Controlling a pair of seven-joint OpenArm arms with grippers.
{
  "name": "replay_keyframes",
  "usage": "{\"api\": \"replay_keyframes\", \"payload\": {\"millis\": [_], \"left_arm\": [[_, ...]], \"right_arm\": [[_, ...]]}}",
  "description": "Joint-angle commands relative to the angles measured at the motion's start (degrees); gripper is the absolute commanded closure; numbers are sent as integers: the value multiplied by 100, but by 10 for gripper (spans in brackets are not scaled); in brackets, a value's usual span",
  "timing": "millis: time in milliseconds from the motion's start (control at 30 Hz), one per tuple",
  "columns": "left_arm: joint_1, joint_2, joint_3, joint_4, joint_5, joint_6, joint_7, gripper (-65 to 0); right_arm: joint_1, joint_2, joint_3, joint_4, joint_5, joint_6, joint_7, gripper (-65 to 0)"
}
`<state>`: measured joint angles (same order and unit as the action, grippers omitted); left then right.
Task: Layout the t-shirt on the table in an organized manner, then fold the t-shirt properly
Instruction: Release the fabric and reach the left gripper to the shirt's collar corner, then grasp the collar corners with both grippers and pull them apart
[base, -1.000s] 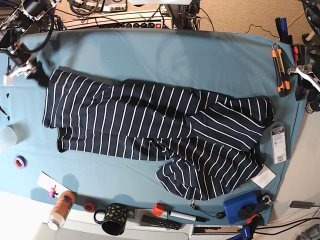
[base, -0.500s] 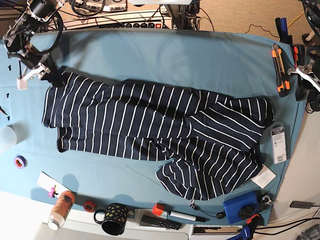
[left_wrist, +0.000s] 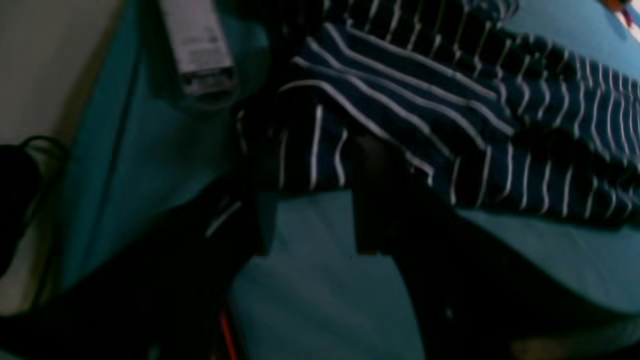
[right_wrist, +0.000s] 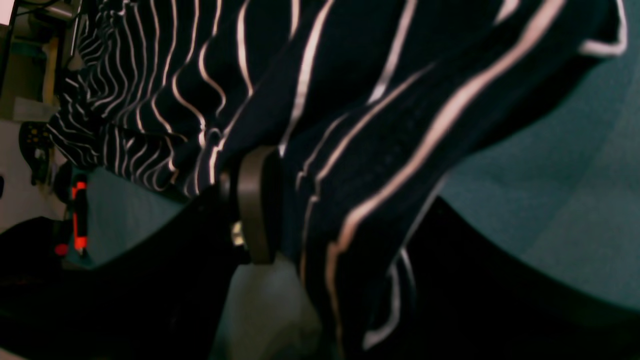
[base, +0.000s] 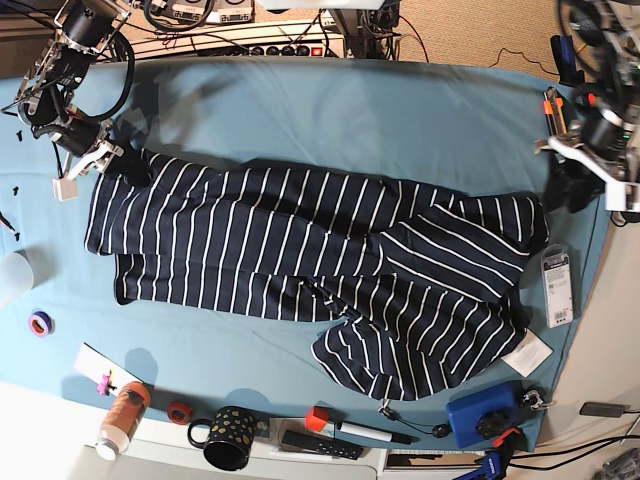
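t-shirt (right_wrist: 350, 150) between right jaws, wrist view only

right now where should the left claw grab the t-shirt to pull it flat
Probably the bunched corner of the t-shirt nearest the left claw, by the table's edge. The fabric there is folded over itself in layers with a raised edge, so coming in low from the table's edge side, one finger sliding under the fold, should get a pinch.

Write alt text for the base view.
A navy white-striped t-shirt lies spread but rumpled across a teal-covered table. The right gripper meets the shirt's far corner at the view's left; the left gripper hovers near its opposite end.
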<state>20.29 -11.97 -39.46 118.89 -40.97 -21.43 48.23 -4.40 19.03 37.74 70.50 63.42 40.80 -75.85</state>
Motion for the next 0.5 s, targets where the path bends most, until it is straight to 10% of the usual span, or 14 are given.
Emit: {"api": "replay_keyframes", "payload": {"millis": [0,467], "left_arm": [[-31,-61,87,37,149,-17,-243,-245],[-1215,-59,1078,-1987,1915,2,-382,-246]], "right_arm": [[-4,81,-13,0,-457,-80,-267,-276],[-4,83,-13,0,-503,-80,-385,-276]]}}
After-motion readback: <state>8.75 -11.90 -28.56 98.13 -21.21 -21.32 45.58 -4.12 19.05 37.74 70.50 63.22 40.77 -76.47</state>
